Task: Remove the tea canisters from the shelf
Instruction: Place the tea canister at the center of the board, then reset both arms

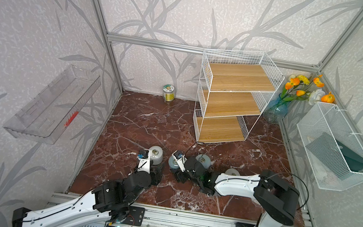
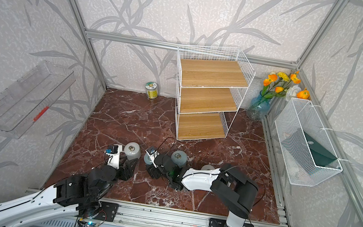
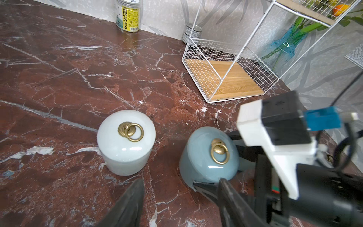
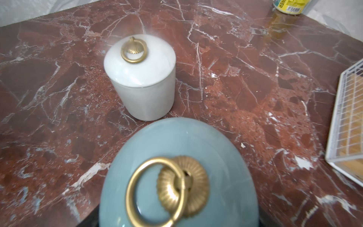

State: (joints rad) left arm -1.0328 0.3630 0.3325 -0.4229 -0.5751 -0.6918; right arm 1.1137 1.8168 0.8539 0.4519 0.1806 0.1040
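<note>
All three wooden boards of the white wire shelf are bare. On the marble an off-white tea canister stands upright. Beside it a blue-grey canister leans tilted, and my right gripper is shut on it. My left gripper is open just in front of both, holding nothing. Another blue-grey canister and a pale one stand behind the right arm, partly hidden.
A green-and-yellow labelled tin stands at the back wall, with small cans behind the shelf. A blue vase of flowers fills the back right corner. A white mesh basket and a clear tray hang on the side walls.
</note>
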